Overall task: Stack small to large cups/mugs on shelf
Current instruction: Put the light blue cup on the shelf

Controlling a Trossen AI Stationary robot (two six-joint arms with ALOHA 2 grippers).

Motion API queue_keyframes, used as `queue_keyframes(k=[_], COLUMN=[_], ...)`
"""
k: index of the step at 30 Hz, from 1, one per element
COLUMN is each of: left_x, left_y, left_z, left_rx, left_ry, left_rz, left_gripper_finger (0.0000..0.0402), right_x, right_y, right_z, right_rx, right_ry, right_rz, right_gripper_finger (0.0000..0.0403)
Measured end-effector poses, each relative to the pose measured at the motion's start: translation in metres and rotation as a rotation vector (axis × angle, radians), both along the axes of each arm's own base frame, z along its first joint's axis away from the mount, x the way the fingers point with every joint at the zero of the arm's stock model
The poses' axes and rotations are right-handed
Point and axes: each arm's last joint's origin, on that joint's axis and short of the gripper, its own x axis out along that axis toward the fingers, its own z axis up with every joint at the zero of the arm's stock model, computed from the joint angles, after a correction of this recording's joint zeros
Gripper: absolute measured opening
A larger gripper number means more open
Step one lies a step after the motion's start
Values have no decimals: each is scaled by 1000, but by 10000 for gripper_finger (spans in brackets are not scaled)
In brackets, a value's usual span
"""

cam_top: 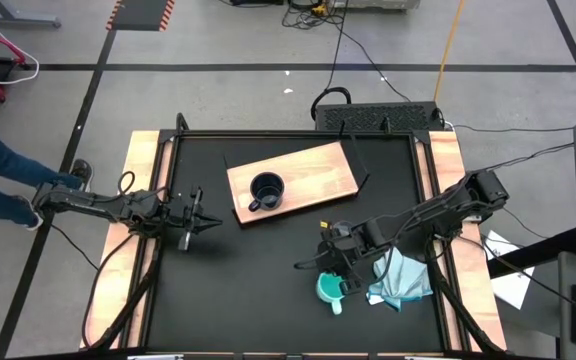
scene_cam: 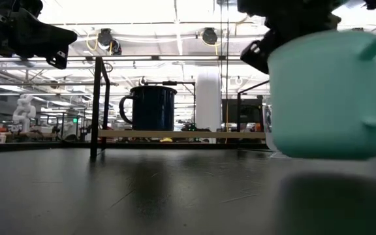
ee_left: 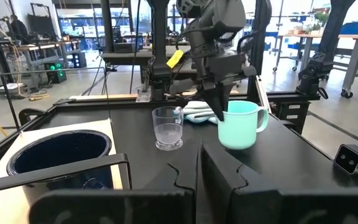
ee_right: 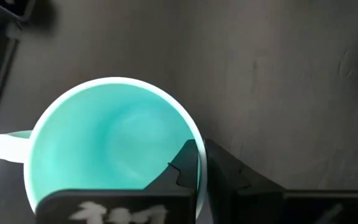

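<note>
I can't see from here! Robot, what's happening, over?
Right gripper pinching turquoise mug rim. Left gripper shut, idle beside shelf. Black mug on shelf. Glass cup beside turquoise mug.

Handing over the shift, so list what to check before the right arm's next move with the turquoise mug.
1. Right tool grips the turquoise mug at its rim, one finger inside, one outside: ok.
2. Mug lifted off the table: ok.
3. Black mug upright on the shelf: ok.
4. Black mug empty: ok.
5. Glass cup stands apart from the turquoise mug: ok.
6. Left tool waits left of the shelf: ok.
</note>
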Motion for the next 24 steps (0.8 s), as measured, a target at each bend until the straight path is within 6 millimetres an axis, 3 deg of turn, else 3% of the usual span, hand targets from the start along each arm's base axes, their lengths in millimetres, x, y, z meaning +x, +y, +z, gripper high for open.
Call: queue_keyframes(k=[13, 24], left_x=[0, 0], left_y=[0, 0], left_z=[0, -1], left_rx=[-1, 0], left_ry=[3, 7], left_rz=[-1, -2], left_gripper_finger=[24, 24], right_x=[-25, -80], right_y=[-9, -27], right_z=[52, 56], right_rx=[56, 83], right_ry=[-288, -536], right_rz=[50, -7], right_gripper_finger=[2, 1])
